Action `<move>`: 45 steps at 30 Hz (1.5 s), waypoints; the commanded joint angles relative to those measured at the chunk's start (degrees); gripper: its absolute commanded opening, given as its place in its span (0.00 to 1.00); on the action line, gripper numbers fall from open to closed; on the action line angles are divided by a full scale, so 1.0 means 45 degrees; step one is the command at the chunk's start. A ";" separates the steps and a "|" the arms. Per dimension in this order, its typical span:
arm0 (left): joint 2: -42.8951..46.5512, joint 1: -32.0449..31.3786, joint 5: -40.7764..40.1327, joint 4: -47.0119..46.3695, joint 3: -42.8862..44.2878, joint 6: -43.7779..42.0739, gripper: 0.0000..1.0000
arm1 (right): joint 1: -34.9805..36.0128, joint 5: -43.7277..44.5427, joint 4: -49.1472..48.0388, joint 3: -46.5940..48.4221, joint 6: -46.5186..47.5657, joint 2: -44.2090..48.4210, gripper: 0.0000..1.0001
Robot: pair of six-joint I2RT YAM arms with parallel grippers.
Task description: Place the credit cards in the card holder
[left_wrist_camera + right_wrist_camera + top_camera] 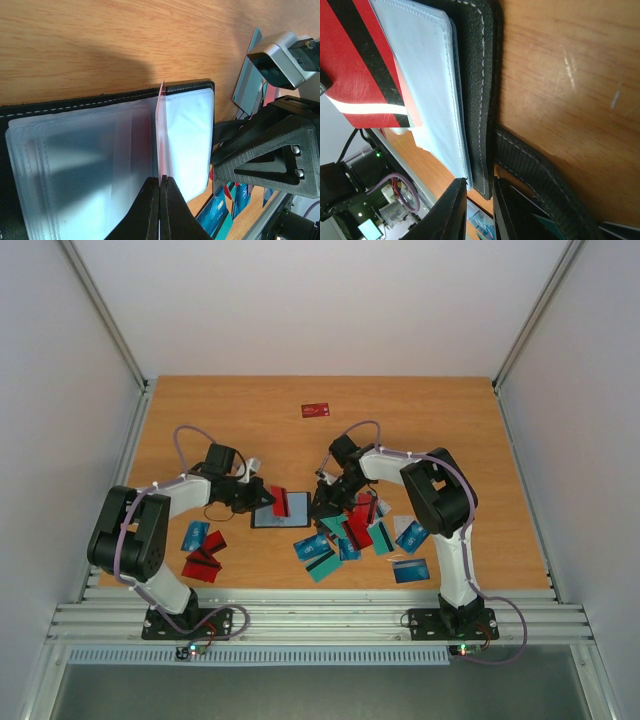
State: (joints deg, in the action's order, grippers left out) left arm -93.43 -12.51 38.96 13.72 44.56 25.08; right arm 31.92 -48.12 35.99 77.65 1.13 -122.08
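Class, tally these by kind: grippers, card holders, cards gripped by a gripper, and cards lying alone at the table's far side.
Grippers: 2, the left gripper and the right gripper
Card holders: 1, the card holder
Cards gripped: 1, the red card
Cards alone at far side: 1, the lone card
Total: 5

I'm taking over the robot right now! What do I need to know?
Left tool: shut on a red card, held edge-on at the clear sleeves of the card holder.
Right tool: closing on the holder's black cover edge.
Done: no card seems to be inside yet.
Left to do: seat this card, then the heap of cards right of the holder, the cluster by the left arm, the lone red card at the back.
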 commanded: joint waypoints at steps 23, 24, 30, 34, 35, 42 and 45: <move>-0.0482 -0.0185 0.0667 0.1234 -0.0079 0.0012 0.00 | -0.0023 0.0126 0.0028 -0.0262 0.0062 -0.0689 0.15; -0.0514 -0.0205 0.0704 0.1242 -0.0060 0.0027 0.00 | -0.0023 0.0126 0.0030 -0.0272 0.0062 -0.0701 0.15; -0.0581 -0.0301 0.0776 0.1464 0.0087 -0.0097 0.00 | -0.0038 0.0128 0.0042 -0.0263 0.0060 -0.0668 0.14; -0.0671 -0.0301 0.0764 0.1571 0.0176 -0.0231 0.00 | -0.0029 0.0113 0.0020 -0.0270 0.0062 -0.0683 0.14; -0.0680 -0.0302 0.0782 0.1580 0.0191 -0.0239 0.00 | -0.0027 0.0108 0.0012 -0.0273 0.0048 -0.0683 0.14; -0.1076 -0.0323 0.0869 0.1983 0.0645 -0.0583 0.00 | -0.0024 0.0070 -0.0009 -0.0214 -0.0048 -0.0463 0.14; -0.1274 -0.0321 0.0922 0.2066 0.0803 -0.0687 0.00 | -0.0033 0.0053 0.0013 -0.0137 -0.0108 -0.0281 0.14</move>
State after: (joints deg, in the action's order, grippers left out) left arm -96.88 -13.19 43.03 19.68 47.18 23.94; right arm 31.66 -50.17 35.88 77.62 1.06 -123.00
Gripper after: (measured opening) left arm 0.017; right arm 0.140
